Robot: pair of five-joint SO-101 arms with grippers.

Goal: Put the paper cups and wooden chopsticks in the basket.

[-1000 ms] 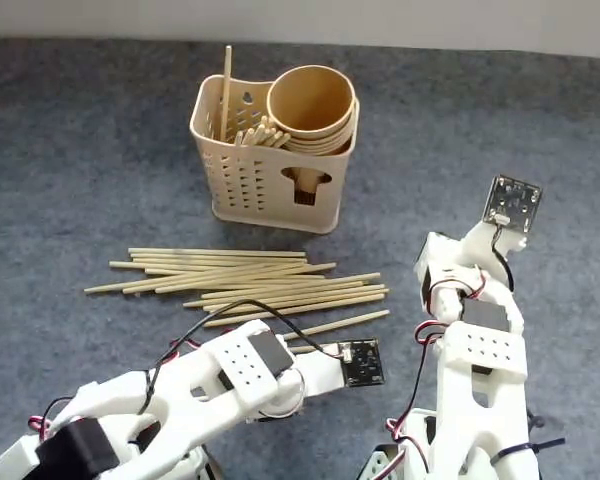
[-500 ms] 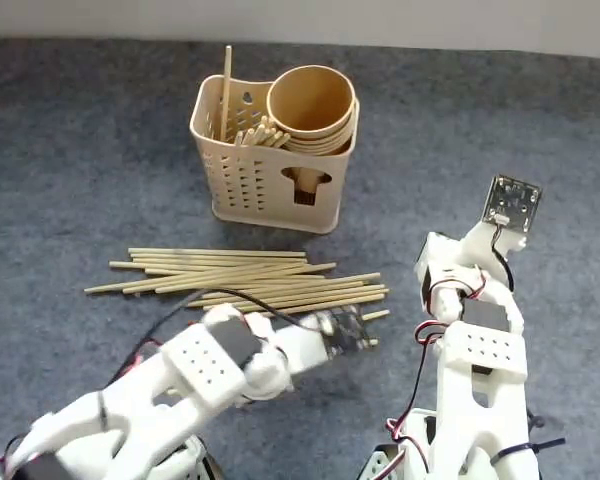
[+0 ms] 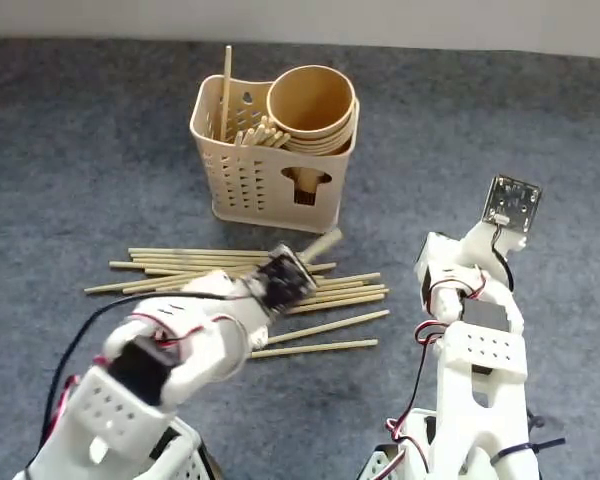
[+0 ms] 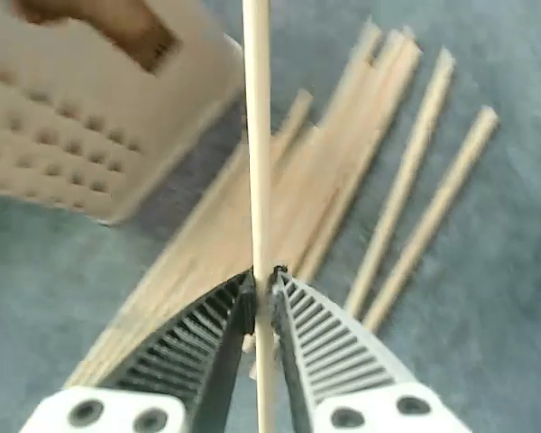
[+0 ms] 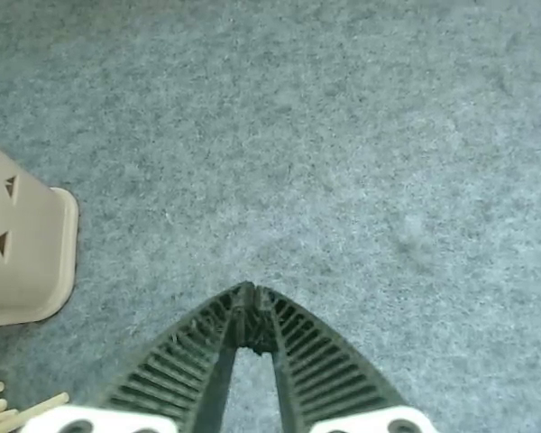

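Observation:
The beige perforated basket [image 3: 242, 182] stands at the back of the grey carpet, with stacked paper cups [image 3: 312, 100] and a few upright chopsticks [image 3: 227, 90] inside. A pile of wooden chopsticks [image 3: 200, 268] lies in front of it, and two loose ones [image 3: 330, 327] lie nearer. My left gripper [image 4: 263, 275] hovers over the pile, shut on one chopstick [image 4: 257, 135] whose far end [image 3: 322, 243] points toward the basket [image 4: 63, 117]. My right gripper [image 5: 251, 311] is shut on nothing, above bare carpet to the right of the basket [image 5: 22, 253].
The right arm [image 3: 475, 320] stands at the front right, folded back. Open carpet lies right of the basket and along the left side. Chopstick ends [image 5: 18, 413] show at the edge of the right wrist view.
The left arm has swung from the front of the pile up and toward the basket, carrying one chopstick off the carpet. The right arm has kept still.

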